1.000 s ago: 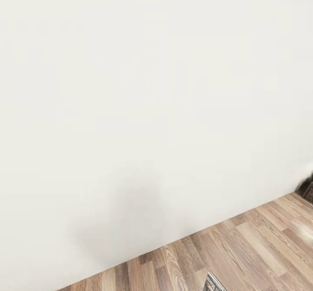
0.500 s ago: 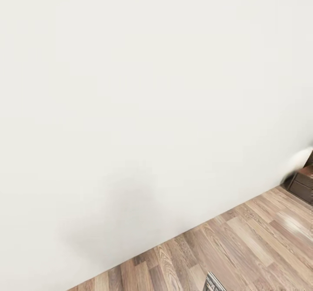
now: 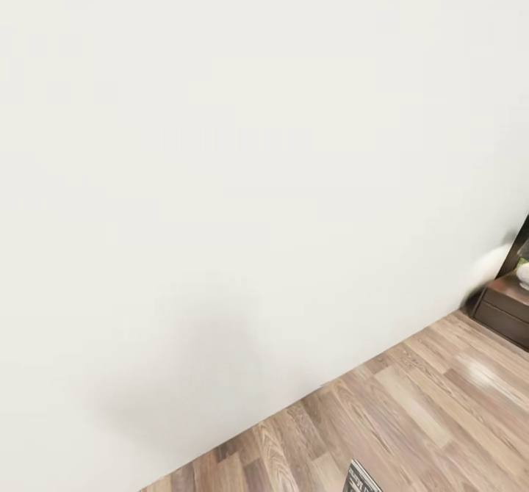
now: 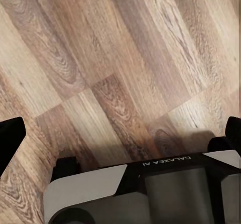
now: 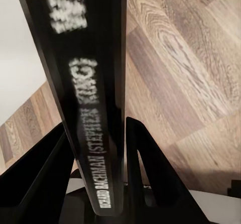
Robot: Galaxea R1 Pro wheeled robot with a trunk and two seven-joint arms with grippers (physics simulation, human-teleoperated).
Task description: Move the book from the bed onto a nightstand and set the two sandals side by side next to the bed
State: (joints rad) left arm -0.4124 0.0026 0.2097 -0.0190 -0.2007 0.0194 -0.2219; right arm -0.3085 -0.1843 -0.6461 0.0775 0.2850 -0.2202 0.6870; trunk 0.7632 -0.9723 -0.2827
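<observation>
Swung further round since a second ago, with more of the nightstand [image 3: 507,308] now in at the wall's [image 3: 242,183] far end. Right gripper [image 5: 103,184] clenched on the book [image 5: 85,83], spine upright between both fingers [image 5: 150,179], above the plank floor [image 3: 411,418] near that wall. Left gripper [image 4: 120,138] spread wide, holding nothing, over bare planks.

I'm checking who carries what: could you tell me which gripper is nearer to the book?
Right. The right gripper has its fingers closed on the book; the left gripper hangs open over bare floor.
</observation>
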